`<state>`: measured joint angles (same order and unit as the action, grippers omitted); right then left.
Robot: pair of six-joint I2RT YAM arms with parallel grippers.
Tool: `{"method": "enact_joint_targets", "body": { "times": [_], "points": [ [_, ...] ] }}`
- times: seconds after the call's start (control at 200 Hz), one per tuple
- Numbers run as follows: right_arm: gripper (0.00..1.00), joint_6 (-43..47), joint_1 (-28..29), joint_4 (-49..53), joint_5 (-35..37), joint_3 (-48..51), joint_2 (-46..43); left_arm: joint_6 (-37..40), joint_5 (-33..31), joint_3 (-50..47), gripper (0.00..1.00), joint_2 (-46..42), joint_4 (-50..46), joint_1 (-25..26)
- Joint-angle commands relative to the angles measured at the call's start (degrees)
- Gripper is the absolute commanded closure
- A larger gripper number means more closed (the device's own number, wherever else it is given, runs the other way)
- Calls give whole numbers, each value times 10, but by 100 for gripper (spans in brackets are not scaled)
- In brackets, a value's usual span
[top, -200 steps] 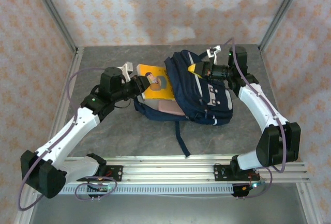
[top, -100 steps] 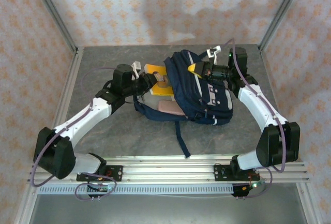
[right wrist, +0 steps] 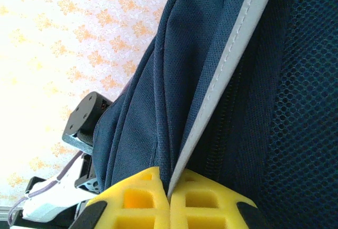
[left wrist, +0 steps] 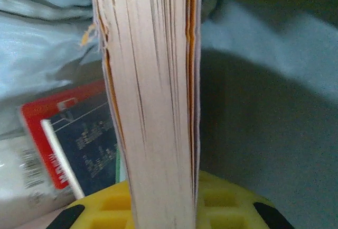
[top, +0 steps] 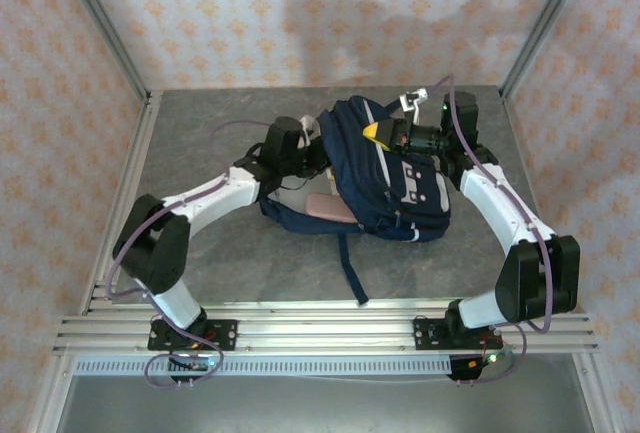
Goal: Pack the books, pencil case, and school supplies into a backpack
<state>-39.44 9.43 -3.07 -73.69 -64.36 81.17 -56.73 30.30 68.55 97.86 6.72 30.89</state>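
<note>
- Navy fabric backpack [top: 390, 173] lay slumped mid-tabletop [top: 420, 263], soft and floppy. The right end effector [right wrist: 169, 193] was clenched on its pale grey stripe [right wrist: 222, 81], apparently propping the mouth open.
- Thin, bendy orange-yellow book [left wrist: 153, 107] sat pinched edge-on in the left end effector [left wrist: 163, 208], right at the backpack's mouth.

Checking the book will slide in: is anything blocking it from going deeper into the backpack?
Nothing visible blocks it. The book in the left hand has bare lining ahead; the red packet lies beside it; the right hand pinches the backpack's edge.
</note>
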Motion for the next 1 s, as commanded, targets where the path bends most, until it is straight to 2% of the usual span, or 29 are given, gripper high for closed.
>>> {"method": "enact_joint_targets", "body": {
  "times": [0.0, 0.16, 0.23, 0.28, 0.365, 0.44, 0.55, 0.756, 0.996],
  "points": [
    [100, -3, 1, -115, -22, -13, -22, 23, 0, 41, 100, 34, 7, 17],
    [100, -4, 0, -115, -4, -5, -17, 19, 9, 73, 100, 76, 0, 23],
    [100, -5, 0, -115, 5, -3, -17, 16, 18, 85, 95, 92, -2, 23],
    [100, -5, 1, -115, 11, -2, -17, 15, 23, 89, 88, 99, -4, 24],
    [100, 8, 1, -94, 27, -5, -18, 16, 25, 90, 64, 100, -12, 22],
    [100, 21, 0, -72, 42, -7, -20, 27, 23, 86, 49, 86, -28, 14],
    [100, 49, 0, -30, 75, -10, -23, 32, 21, 59, 35, 44, -41, -13],
    [100, 52, 4, -5, 184, -7, -23, 64, -1, 7, 33, -50, -107, -66],
    [100, 29, 55, 3, 318, -26, 18, 128, -85, -27, 37, -129, -229, -76]
  ]
}}
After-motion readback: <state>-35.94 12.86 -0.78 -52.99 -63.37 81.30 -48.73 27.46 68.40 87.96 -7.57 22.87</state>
